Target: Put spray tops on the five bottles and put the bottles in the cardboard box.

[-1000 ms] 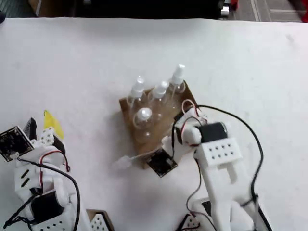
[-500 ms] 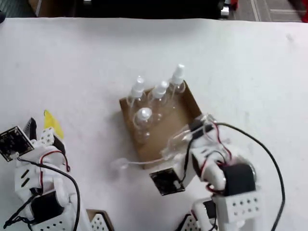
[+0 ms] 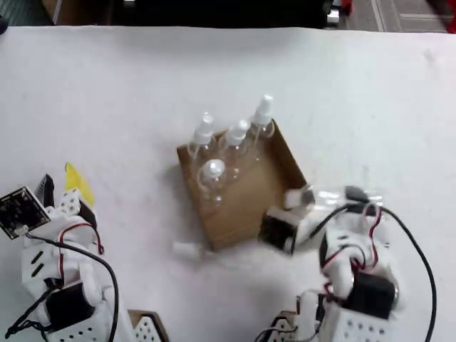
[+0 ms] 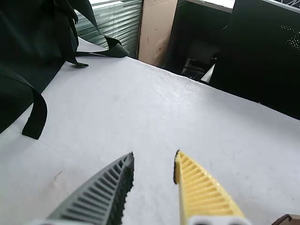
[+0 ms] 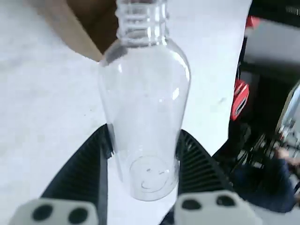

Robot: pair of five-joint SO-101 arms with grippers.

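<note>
A cardboard box [image 3: 249,203] lies mid-table with several capped clear bottles [image 3: 214,174] standing in its far part. A loose white spray top [image 3: 187,249] rests on the table by the box's near left corner. Just off the box's near right corner, my right gripper [image 3: 317,206] is shut on a clear bottle [image 5: 145,103] that has no top. In the right wrist view its bare threaded neck [image 5: 140,14] points toward the box [image 5: 84,23], and the gripper [image 5: 144,136] clamps the bottle near its base. My left gripper [image 4: 152,161] is open above bare table at the near left [image 3: 60,182].
White tabletop stretches all around the box. Dark bags and straps [image 4: 37,51] lie on the tabletop in the left wrist view. A small brown object [image 3: 139,317] sits at the front edge between the arm bases.
My right arm has drawn back from the box's near edge to its right side, carrying the uncapped bottle. The loose spray top stayed on the table. The left arm has not moved.
</note>
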